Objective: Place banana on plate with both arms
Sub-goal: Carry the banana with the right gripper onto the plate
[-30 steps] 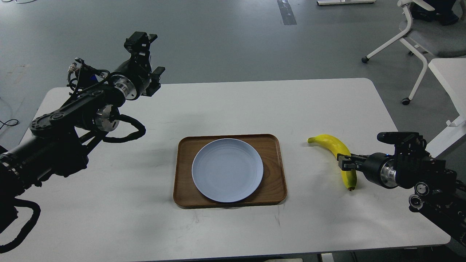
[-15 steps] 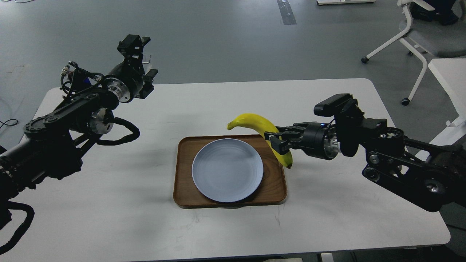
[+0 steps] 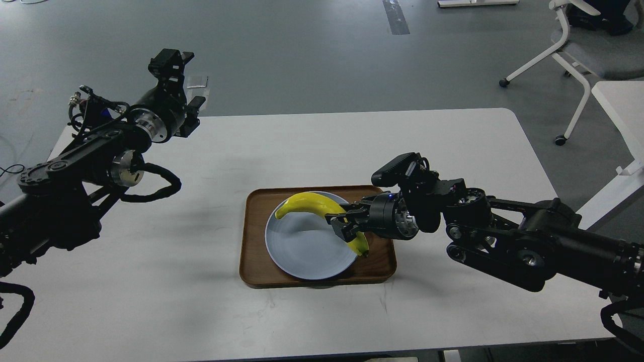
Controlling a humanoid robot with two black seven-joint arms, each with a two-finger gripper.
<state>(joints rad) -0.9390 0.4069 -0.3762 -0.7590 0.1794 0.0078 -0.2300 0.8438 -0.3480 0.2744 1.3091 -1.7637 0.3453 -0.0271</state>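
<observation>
The yellow banana (image 3: pixel 309 203) hangs just over the pale blue-grey plate (image 3: pixel 302 249), casting a shadow on it. My right gripper (image 3: pixel 342 227) is shut on the banana's lower right part, above the plate's right rim. The banana's dark tip points down near the plate's right edge. My left gripper (image 3: pixel 178 93) is raised at the far left over the table's back edge, far from the plate; its fingers look spread and hold nothing.
The plate sits in a brown wooden tray (image 3: pixel 256 271) at the middle of the white table (image 3: pixel 453 146). A white office chair (image 3: pixel 578 50) and another white table (image 3: pixel 624 105) stand at the back right.
My right arm carried the banana left from the table's right side, up over the tray, then down over the plate. My left arm drew back to the left.
</observation>
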